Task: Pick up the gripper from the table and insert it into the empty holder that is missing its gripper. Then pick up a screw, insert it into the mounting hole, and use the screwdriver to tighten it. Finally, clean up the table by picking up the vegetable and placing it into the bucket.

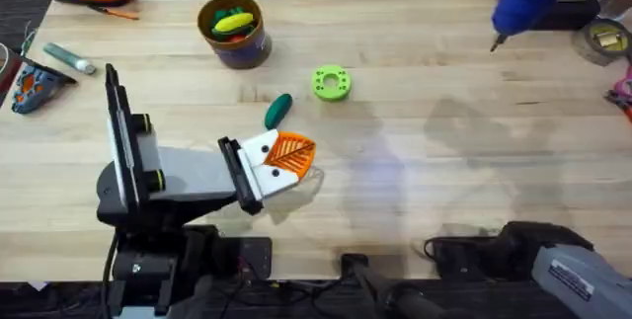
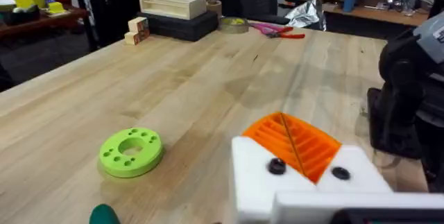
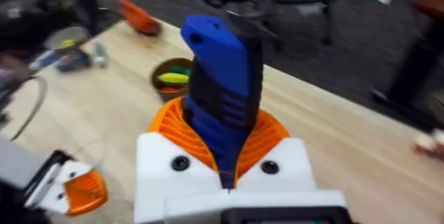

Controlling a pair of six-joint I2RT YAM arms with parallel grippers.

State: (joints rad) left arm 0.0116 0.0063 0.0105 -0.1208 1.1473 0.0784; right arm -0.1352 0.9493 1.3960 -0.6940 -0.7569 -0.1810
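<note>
Overhead: the dark green vegetable (image 1: 278, 110) is lying on the counter (image 1: 444, 161) just beside the green ring (image 1: 331, 83), with the bucket (image 1: 235, 31) sitting beyond it and open wood stretching away from the ring. The left gripper (image 1: 286, 156) is resting low, its orange fingers (image 1: 292, 150) pressed together, empty. Left wrist: the ring is lying flat. Right wrist: the right gripper (image 3: 223, 151) is clamping the blue screwdriver (image 3: 222, 78), raised above the counter.
</note>
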